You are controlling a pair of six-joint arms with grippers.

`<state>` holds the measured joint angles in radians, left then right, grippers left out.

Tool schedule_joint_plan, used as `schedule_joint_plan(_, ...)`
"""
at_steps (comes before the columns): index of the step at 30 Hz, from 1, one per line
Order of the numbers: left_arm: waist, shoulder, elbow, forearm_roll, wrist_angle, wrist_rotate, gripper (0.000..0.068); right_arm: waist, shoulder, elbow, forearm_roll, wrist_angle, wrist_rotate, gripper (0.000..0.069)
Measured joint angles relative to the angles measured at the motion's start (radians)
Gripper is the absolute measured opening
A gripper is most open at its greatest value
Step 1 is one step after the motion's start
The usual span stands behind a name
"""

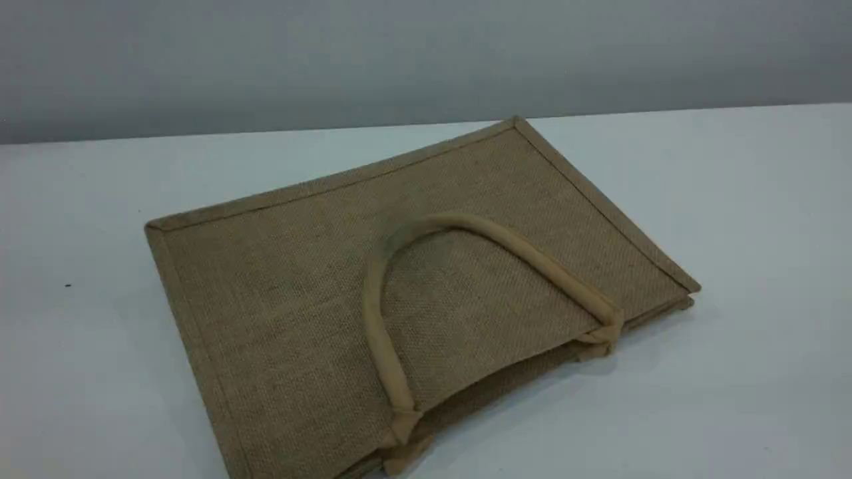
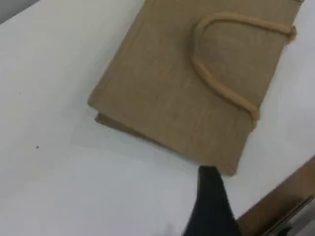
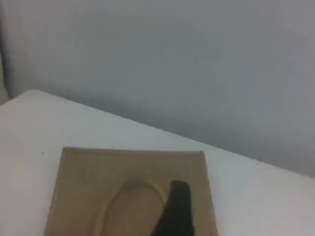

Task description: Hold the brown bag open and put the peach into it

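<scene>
The brown bag [image 1: 299,299] lies flat on the white table, its mouth toward the near right. One beige loop handle [image 1: 532,259] rests folded back on its top face. The mouth edge gapes slightly. No arm shows in the scene view. In the left wrist view the brown bag [image 2: 162,88] lies ahead, and one dark fingertip [image 2: 210,182] of my left gripper hovers off its near corner, holding nothing. The right wrist view shows the brown bag [image 3: 98,172] below, with one dark fingertip [image 3: 178,196] of my right gripper over it, holding nothing. The peach is out of view.
The white table [image 1: 732,366] spreads on all sides of the bag, with a grey wall [image 1: 426,53] behind it. A tiny dark speck [image 1: 67,285] marks the table at the left. The table's edge [image 2: 275,196] shows in the left wrist view.
</scene>
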<state>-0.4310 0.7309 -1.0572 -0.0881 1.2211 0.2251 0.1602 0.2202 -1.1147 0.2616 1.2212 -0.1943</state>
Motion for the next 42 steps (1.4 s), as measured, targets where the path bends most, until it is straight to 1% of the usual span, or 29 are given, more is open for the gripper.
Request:
schedule_joint_plan(5,0.0,-0.21,0.13,-0.018,-0.007,0.0,0.0449,0.0,-0.109,0.15,-0.04,0.0,0.0,0.0584)
schedule_joint_plan(7,0.0,-0.299,0.187,-0.018,-0.049,0.0,0.0449,0.0,-0.144,0.219,-0.067,0.0,0.001,0.0584)
schedule_joint_plan(9,0.0,-0.377,0.242,-0.018,-0.062,-0.001,0.0449,0.0,-0.166,0.291,-0.078,-0.016,0.004,0.0584)
schedule_joint_plan(11,0.0,-0.455,0.3,-0.018,-0.077,-0.001,0.0449,0.0,-0.171,0.368,-0.08,-0.058,0.003,0.0584)
schedule_joint_plan(15,0.0,-0.565,0.391,-0.017,-0.108,-0.003,0.0449,0.0,-0.171,0.496,-0.08,-0.12,0.003,0.0584)
schedule_joint_plan(19,0.0,-0.605,0.454,-0.017,-0.134,-0.032,0.0449,0.0,-0.171,0.576,-0.083,-0.125,0.003,0.0584)
schedule_joint_plan(23,0.0,-0.605,0.501,-0.014,-0.152,-0.036,0.0449,0.0,-0.171,0.594,-0.09,-0.133,-0.013,0.0584)
schedule_joint_plan(26,0.0,-0.605,0.531,-0.014,-0.167,-0.073,0.0449,0.0,-0.171,0.601,-0.09,-0.136,-0.015,0.0584)
schedule_joint_plan(32,0.0,-0.605,0.538,-0.014,-0.159,-0.087,0.0449,0.0,-0.171,0.604,-0.088,-0.145,-0.016,0.0584)
schedule_joint_plan(34,0.0,-0.605,0.538,-0.013,-0.159,-0.111,0.0449,0.0,-0.171,0.604,-0.088,-0.145,-0.016,0.0584)
schedule_joint_plan(42,0.0,-0.605,0.553,0.043,-0.141,-0.188,0.0449,0.0,-0.171,0.604,-0.089,-0.145,-0.016,0.0584)
